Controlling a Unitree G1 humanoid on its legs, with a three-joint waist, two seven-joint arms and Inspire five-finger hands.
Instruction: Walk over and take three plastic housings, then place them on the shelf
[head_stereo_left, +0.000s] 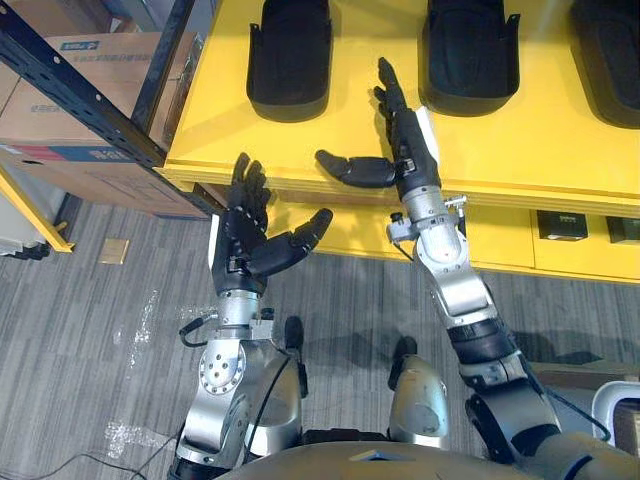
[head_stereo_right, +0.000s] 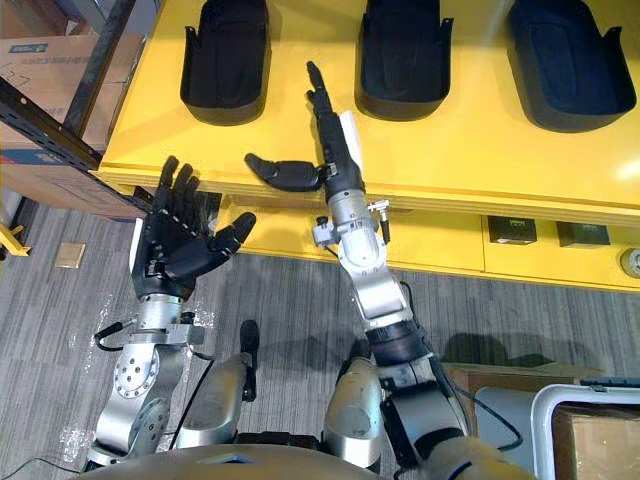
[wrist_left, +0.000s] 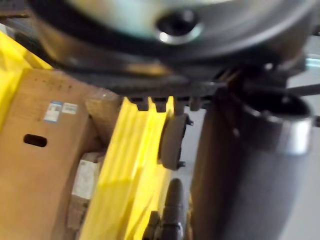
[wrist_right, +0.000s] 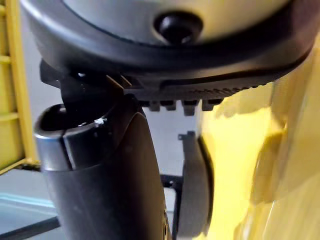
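**All three housings on the shelf, both hands empty**

- Nearest: white-rimmed bin on the grey floor at the robot's right. Something brown, cardboard-like, shows inside; can't tell more.
- Left hand: fingers straight and spread, thumb out, palm bare, holding nothing. It hangs over the floor, fingertips reaching over the shelf's front edge.
- Right hand: reaches over the yellow shelf, fingers straight and pointing away, thumb out toward the left. Nothing in it. It sits between the left and middle housings and touches neither.
- Level below the shelf board: a couple of small dark boxes. Contents not readable.
- Far row: left housing, middle housing and right housing lie side by side on the shelf, apart from each other, open side up. The shells look empty.
- Far left: cardboard boxes behind the dark blue rack beam. Closed from here, contents unknown.

Progress, my read: three housings on the shelf and no load in either hand fits a finished placement, with only pulling the arms back left. The same layout would also fit a pickup point with nothing taken yet. These views can't separate the two.
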